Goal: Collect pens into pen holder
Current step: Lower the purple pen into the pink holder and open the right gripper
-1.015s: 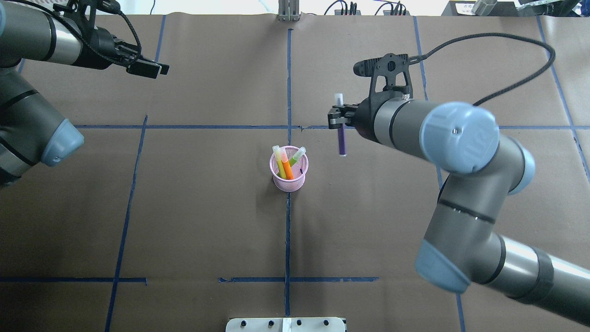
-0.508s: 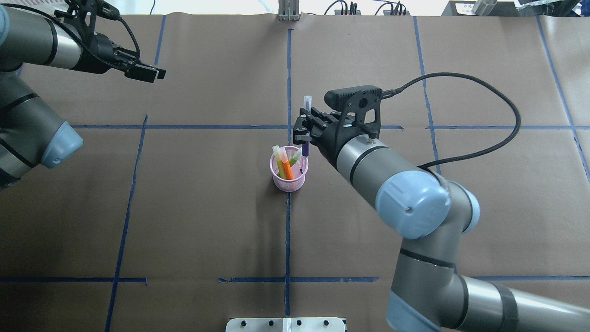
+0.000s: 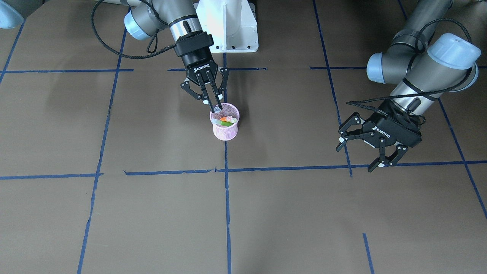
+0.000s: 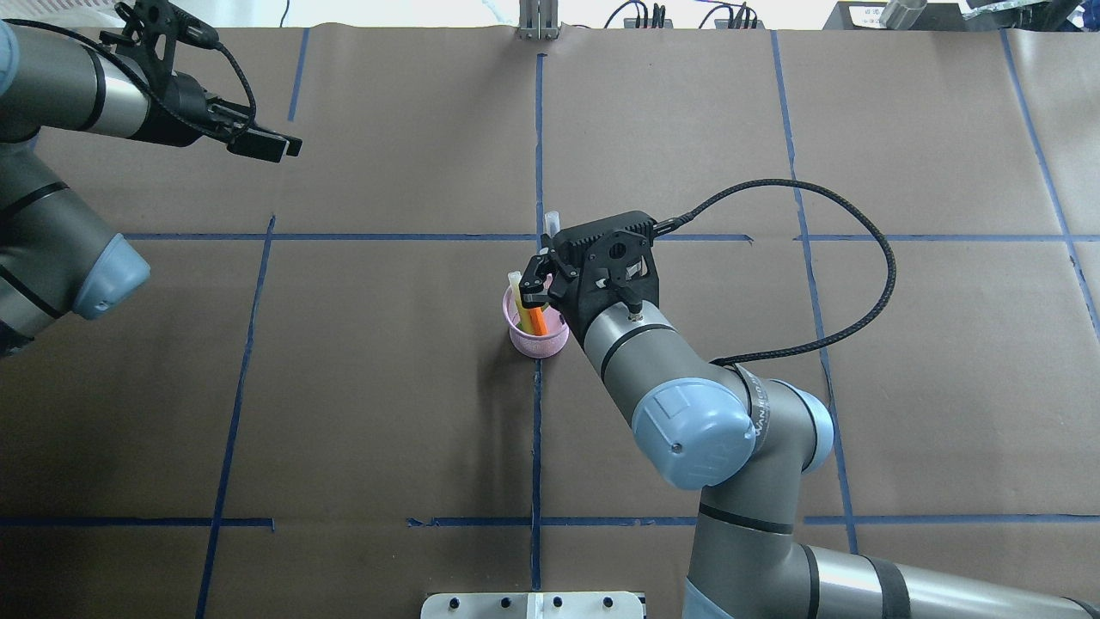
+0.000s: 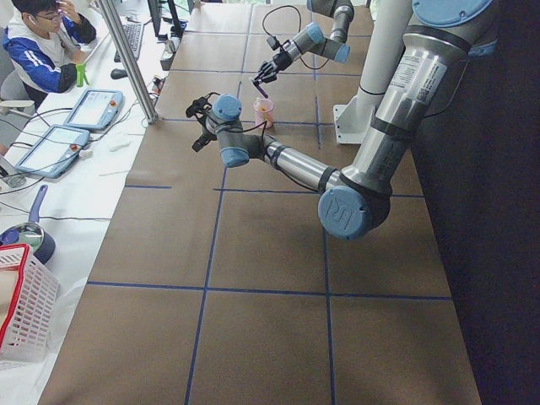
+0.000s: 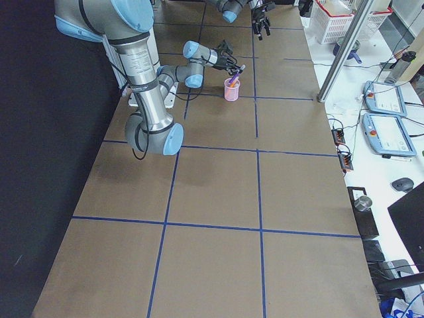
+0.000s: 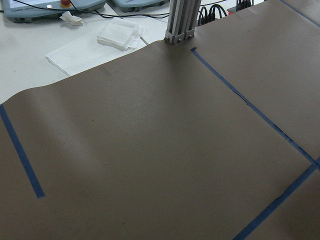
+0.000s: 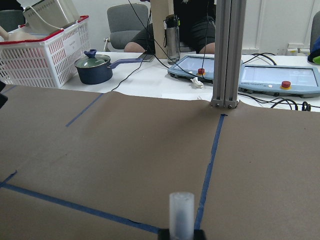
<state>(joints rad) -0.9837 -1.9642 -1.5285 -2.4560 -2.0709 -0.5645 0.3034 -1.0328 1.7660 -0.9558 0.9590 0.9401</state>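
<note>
The pink mesh pen holder (image 4: 534, 340) (image 3: 225, 131) stands at the table's middle on a blue tape line. An orange pen (image 4: 537, 320) and a green pen (image 3: 228, 123) lean inside it. My right gripper (image 3: 217, 107) (image 4: 540, 282) hangs right over the holder's mouth, shut on the purple pen (image 3: 217, 110), which is clearly tilted. Its pale cap (image 4: 551, 220) (image 8: 181, 212) sticks up above the fingers, and its lower end is hidden behind the gripper at the holder's rim. My left gripper (image 3: 355, 156) (image 4: 268, 146) hovers far off, open and holding nothing.
Blue tape lines grid the brown paper on the table. The robot's white base (image 3: 228, 26) stands just behind the holder. An aluminium post (image 4: 538, 26) rises at the far edge. Beyond it are tablets, a white basket (image 8: 45, 50), a pot and a seated person (image 5: 42, 42).
My right arm has swung left with the purple pen, from well right of the holder to directly over its mouth. The left arm has barely shifted.
</note>
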